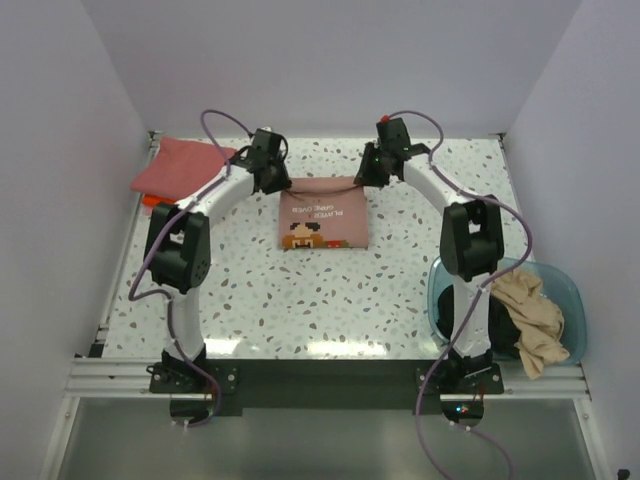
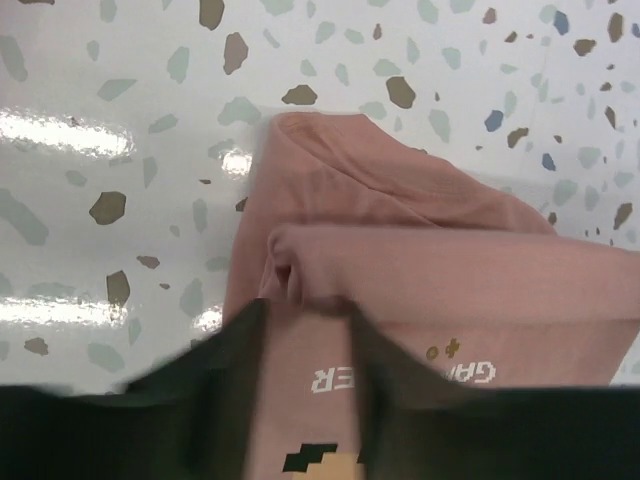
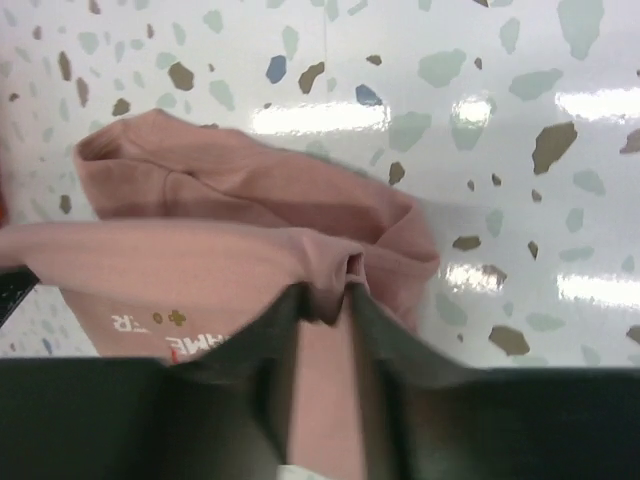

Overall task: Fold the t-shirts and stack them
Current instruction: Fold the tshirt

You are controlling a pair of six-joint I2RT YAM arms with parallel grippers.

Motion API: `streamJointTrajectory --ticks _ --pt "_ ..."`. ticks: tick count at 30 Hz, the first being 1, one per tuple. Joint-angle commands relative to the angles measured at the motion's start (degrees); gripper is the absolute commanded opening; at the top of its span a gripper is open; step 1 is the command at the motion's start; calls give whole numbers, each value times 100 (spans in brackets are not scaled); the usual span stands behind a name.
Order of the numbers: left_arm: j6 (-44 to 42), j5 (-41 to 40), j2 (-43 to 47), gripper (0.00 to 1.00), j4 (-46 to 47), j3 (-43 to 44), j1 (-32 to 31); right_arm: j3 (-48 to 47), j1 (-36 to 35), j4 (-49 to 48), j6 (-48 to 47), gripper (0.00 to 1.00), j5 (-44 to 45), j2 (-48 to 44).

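Observation:
The dusty pink t-shirt (image 1: 323, 215) with a brown-and-white cartoon print lies folded into a rectangle at the table's far middle. My left gripper (image 1: 272, 180) is at its far left corner. In the left wrist view it (image 2: 305, 310) is opening at a raised fold of the pink cloth (image 2: 400, 250). My right gripper (image 1: 372, 172) is at the far right corner. In the right wrist view it (image 3: 325, 300) is opening at a bunched edge of the pink shirt (image 3: 230, 250). A folded coral red shirt (image 1: 180, 165) lies at the far left, with a bit of orange (image 1: 150, 200) under it.
A translucent blue tub (image 1: 565, 285) stands at the near right and holds a crumpled tan shirt (image 1: 532, 315) and a black one (image 1: 503, 335). White walls close in the speckled table (image 1: 300, 300) on the left, back and right.

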State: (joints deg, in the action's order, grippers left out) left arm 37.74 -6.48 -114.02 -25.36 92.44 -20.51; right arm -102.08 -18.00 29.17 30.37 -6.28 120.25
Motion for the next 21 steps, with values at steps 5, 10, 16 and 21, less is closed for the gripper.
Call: streamJointTrajectory --ticks 5,10,16,21 --pt "-310 -46 -165 100 -135 599 223 -945 77 326 -242 99 -40 316" --pt "-451 243 597 100 154 -225 223 142 77 -199 -268 99 -180 -676" --pt "-478 516 1381 100 576 -1544 223 1989 68 -1096 -172 99 -1145 -2127" --pt "-425 788 1330 100 638 -1765 214 3226 -72 -1440 -207 99 -1647 -2935"
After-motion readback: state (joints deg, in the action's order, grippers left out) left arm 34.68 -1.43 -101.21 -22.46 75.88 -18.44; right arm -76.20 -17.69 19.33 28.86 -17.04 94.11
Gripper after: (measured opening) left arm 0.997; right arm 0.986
